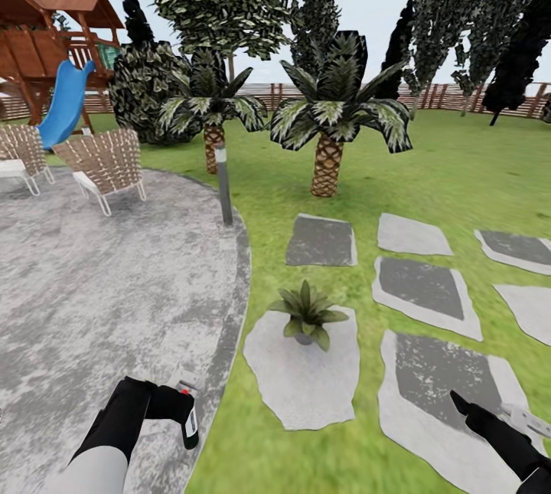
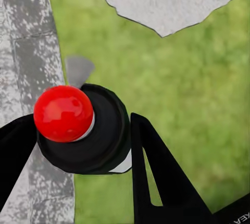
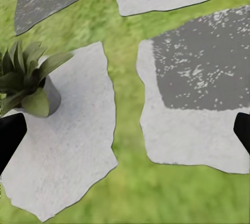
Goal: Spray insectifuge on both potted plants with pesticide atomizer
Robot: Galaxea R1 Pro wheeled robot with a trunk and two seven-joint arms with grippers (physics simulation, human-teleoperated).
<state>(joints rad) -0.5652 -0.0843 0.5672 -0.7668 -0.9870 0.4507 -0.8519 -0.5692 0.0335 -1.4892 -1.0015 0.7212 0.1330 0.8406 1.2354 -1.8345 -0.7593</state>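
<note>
The robot's matte black, two-fingered left gripper (image 1: 186,411) is showing on a black wrist over a light grey forearm shell, the matching black right gripper (image 1: 461,404) is carrying tapered, pointed fingers (image 3: 10,135), and white partial lettering is showing on the left gripper.

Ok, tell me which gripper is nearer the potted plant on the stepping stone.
Right. The left gripper, shut on the pesticide atomizer, sits over the patio edge, across a grass strip from the potted plant. The right gripper hangs nearer, over the neighbouring stone.
</note>
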